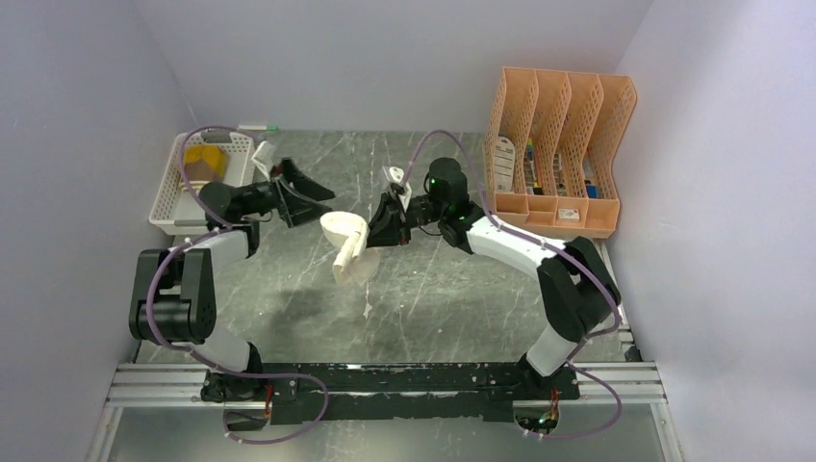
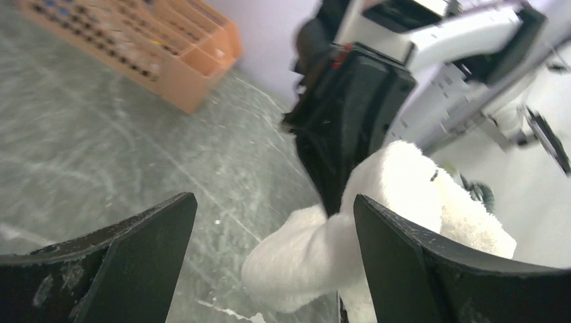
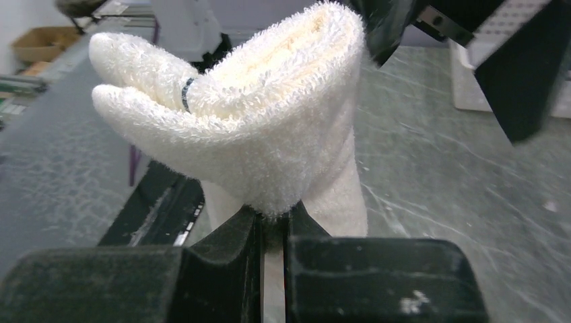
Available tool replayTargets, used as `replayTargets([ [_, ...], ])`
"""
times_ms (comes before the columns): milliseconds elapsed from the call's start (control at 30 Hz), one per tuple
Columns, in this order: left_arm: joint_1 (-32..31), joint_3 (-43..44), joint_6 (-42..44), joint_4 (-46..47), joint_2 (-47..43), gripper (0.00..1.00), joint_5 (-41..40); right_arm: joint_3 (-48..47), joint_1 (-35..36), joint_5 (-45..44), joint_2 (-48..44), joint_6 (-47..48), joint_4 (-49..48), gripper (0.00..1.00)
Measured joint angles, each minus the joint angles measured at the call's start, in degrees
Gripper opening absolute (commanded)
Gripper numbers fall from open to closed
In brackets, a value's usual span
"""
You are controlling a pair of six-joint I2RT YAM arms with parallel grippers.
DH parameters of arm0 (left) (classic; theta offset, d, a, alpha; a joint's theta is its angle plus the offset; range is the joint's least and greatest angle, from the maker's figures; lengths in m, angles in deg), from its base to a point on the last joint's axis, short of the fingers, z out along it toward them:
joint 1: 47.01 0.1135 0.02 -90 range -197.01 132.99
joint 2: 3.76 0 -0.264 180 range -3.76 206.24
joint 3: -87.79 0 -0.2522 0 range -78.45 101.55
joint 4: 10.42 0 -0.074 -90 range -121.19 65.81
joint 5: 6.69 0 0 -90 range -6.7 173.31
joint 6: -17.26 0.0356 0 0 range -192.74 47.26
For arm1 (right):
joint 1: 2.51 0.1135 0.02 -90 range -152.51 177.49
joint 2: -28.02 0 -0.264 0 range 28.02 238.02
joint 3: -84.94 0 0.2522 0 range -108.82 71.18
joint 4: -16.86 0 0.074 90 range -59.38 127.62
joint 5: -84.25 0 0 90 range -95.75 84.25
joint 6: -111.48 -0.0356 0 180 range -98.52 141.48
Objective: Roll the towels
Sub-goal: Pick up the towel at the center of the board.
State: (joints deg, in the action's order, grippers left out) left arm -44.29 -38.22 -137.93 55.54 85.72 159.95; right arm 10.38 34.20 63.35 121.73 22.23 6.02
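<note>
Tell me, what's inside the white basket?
A yellow-and-brown towel lies in the basket. The left arm covers its near corner, so anything there is hidden.

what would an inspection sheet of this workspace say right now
surface: grey marbled table, white scuffs, one small white scrap
job's things: white towel loosely folded, mid-table; yellow-brown towel in the white basket, far left
clutter: orange file rack far right, small items inside
grippers: left gripper open, beside the white towel, holding nothing; right gripper shut on its edge
cables: purple cable looped over each arm
surroundings: plain pale walls; metal rail at the near edge
</note>
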Motion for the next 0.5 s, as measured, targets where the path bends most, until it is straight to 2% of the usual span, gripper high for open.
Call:
replayTargets([
  [167,-7.23,4.57,0.55,0.98,-0.15,0.98,4.37,-0.37,-0.02,6.93,4.76,-16.33,-15.04,0.00],
  [267,-8.22,6.25,0.79,1.09,-0.70,0.98,6.38,0.79,-0.74,9.64,7.39,-31.69,-31.54,0.00],
  [367,-8.20,6.51,0.87,1.14,-1.38,0.98,8.17,0.79,-2.21,11.85,11.82,-51.23,-50.56,0.00],
  [500,-8.15,6.56,1.11,1.16,-1.49,0.98,9.79,1.49,-3.04,13.86,13.86,-62.05,-58.58,0.00],
])
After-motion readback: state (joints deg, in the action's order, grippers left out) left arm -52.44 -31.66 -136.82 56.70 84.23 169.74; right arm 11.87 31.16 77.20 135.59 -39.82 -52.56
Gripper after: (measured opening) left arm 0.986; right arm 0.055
